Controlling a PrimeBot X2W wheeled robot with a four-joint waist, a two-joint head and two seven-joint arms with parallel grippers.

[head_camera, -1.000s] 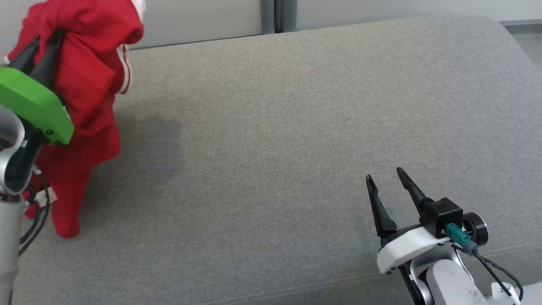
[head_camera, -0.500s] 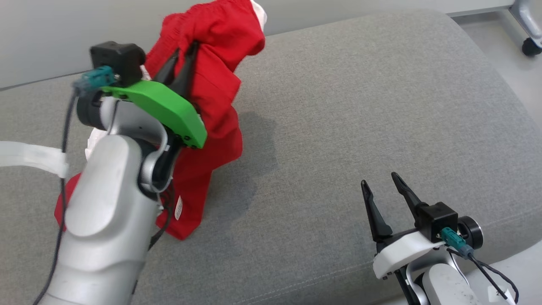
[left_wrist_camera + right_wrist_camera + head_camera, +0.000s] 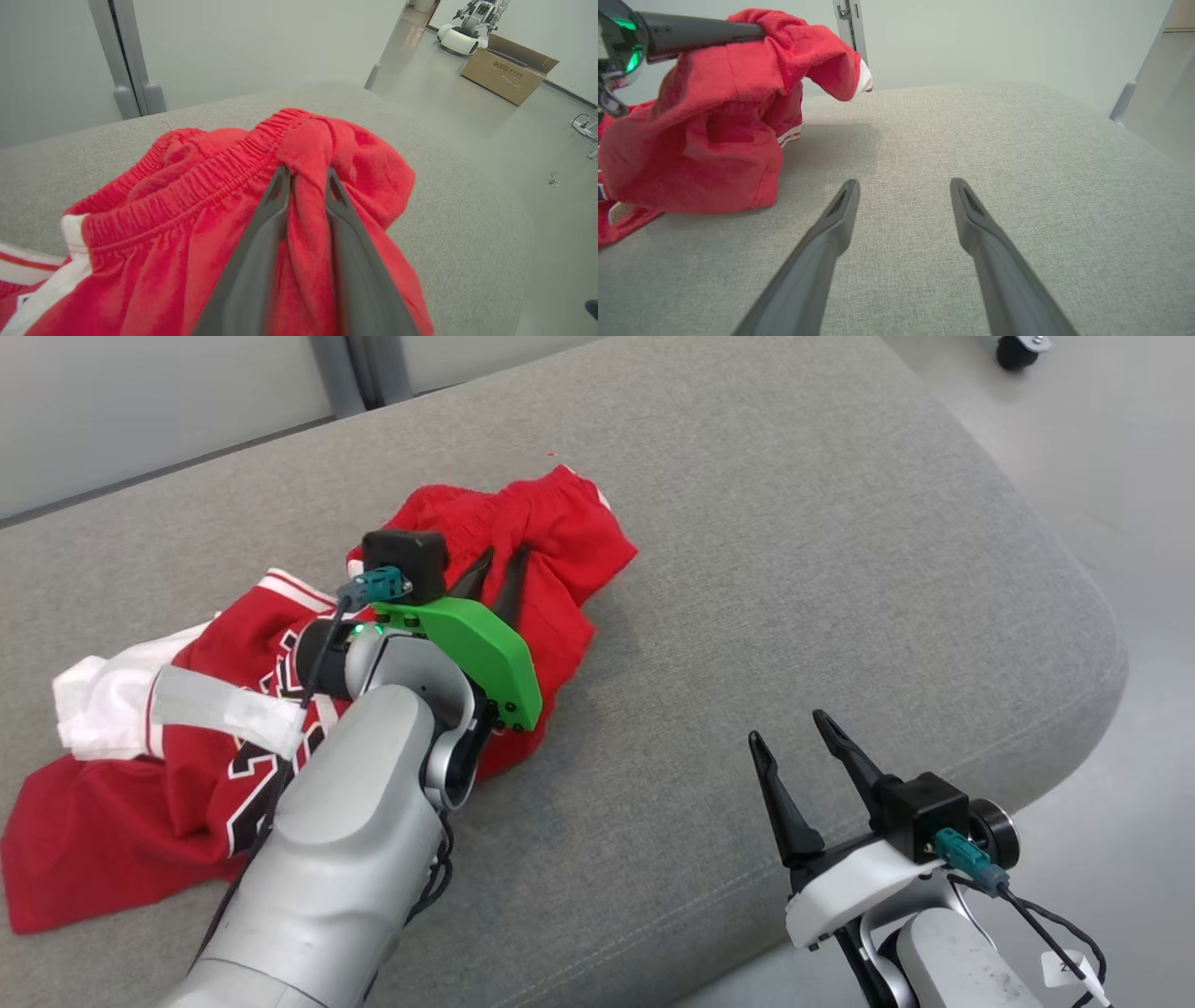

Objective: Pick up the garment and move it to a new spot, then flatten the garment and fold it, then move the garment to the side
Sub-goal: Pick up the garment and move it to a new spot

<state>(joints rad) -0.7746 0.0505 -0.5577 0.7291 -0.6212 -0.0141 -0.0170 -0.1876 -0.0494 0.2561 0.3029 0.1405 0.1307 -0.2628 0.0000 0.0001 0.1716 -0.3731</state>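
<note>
— On the grey cushion, left of centre in your head view, lies the garment: red, white-trimmed and crumpled. Most of it rests on the fabric.

— So the move to a new spot is done?

— Nearly, I'd judge. Look at your left gripper. Its fingers are drawn close, with a fold of red cloth pinched between them right at the elastic waistband. Your right wrist view shows that fold held up off the cushion, with the rest draped below it.

— And the right gripper?

— It's spread wide with nothing in it, and it hovers over bare cushion, apart from the cloth.

— What's left?

— By my reckoning you have to let go, then flatten, fold and shift it aside. None of that looks begun, since the heap is bunched and has no clean fold.

— Which way does it run?

— Its long axis lies diagonally in your head view, from lower left to upper right. The waistband end points to the upper right, and the lettered, white-edged part trails to the lower left. What lies under your arm, I cannot tell.
</note>
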